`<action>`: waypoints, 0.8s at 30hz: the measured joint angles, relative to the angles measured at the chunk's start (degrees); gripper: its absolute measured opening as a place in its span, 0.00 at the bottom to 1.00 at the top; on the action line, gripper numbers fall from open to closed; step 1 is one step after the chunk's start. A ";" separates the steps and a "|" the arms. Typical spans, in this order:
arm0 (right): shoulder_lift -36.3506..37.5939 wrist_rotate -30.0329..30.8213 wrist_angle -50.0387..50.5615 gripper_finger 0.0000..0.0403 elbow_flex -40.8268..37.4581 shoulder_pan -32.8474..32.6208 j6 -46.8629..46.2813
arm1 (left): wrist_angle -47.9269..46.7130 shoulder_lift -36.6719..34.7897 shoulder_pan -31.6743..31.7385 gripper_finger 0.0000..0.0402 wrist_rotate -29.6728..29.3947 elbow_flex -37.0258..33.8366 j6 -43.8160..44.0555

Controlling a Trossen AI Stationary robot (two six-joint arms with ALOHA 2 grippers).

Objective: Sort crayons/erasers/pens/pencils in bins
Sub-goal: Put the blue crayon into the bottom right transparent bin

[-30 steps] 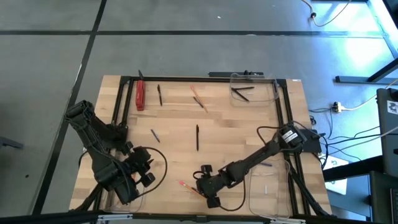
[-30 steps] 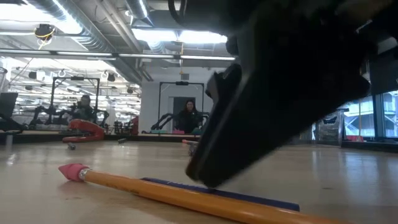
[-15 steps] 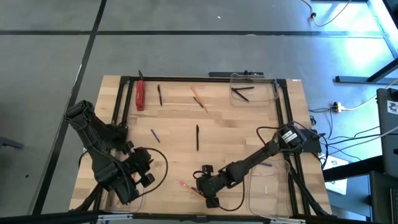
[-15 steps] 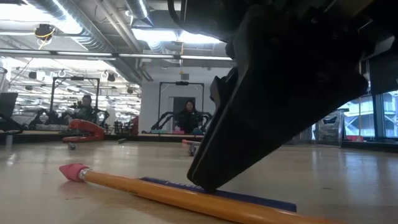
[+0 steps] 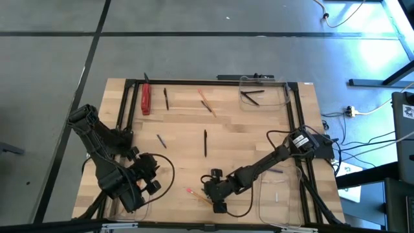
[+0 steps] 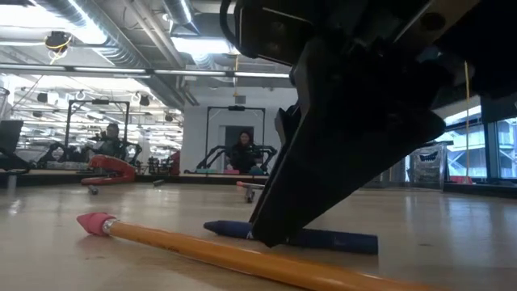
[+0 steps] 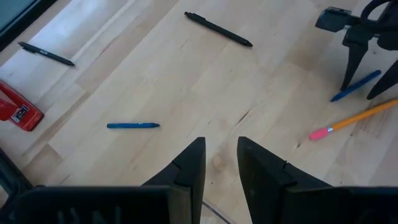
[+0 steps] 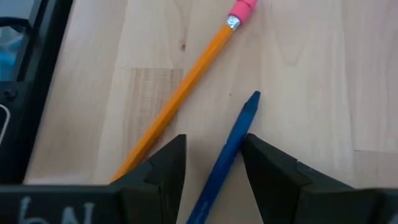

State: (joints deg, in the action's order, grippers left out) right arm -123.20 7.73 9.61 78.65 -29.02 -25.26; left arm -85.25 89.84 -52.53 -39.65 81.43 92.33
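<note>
I have the right gripper [image 8: 211, 165] down at the table's near edge, its jaws spread with a blue stick [image 8: 227, 152] lying between the fingers [image 8: 158, 171], not yet gripped; from the low view the finger [image 6: 323, 170] comes down to the wood at the blue stick [image 6: 323, 239], and I cannot tell whether it touches it. Just beside it lies a pencil [image 8: 180, 93], its pink eraser [image 8: 242, 9] pointing away from the gripper; the two sticks lie close together without touching. From above, the right gripper [image 5: 217, 200] sits over this pair, with the pencil [image 5: 196, 195] poking out to its left. The left gripper [image 7: 219, 165] waits at the near left corner, jaws slightly apart and holding nothing. Its camera shows another blue stick [image 7: 133, 126] on bare wood, a black pen [image 7: 217, 29] farther off, and a red object [image 7: 17, 112] near the far left. A far-right bin [image 5: 284, 97] holds dark pens [image 5: 251, 96]; another bin [image 5: 265, 200] stands at the near right, beside the right arm
</note>
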 joint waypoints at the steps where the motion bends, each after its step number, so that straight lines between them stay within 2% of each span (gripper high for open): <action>1: 0.01 0.07 0.46 0.40 0.05 0.17 -0.05 | 0.00 0.00 0.00 0.21 -0.01 0.00 0.00; 6: 0.13 2.78 2.78 0.40 0.09 0.71 0.36 | 0.00 0.00 0.00 0.21 -0.05 0.00 0.00; 12: 0.13 3.34 3.40 0.39 0.07 1.05 0.06 | 0.00 0.00 0.00 0.21 -0.07 0.00 -0.16; 18: 0.13 3.77 5.70 0.29 0.08 1.12 0.25 | 0.16 0.00 0.00 0.21 -0.10 0.00 -1.49; 24: 0.13 3.88 5.90 0.18 0.05 1.19 0.03 | 4.88 0.00 0.00 0.21 -0.14 0.00 -2.61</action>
State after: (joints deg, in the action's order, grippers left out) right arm -123.07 11.61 15.51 78.69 -27.83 -25.24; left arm -80.37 89.84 -52.53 -39.79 81.43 89.72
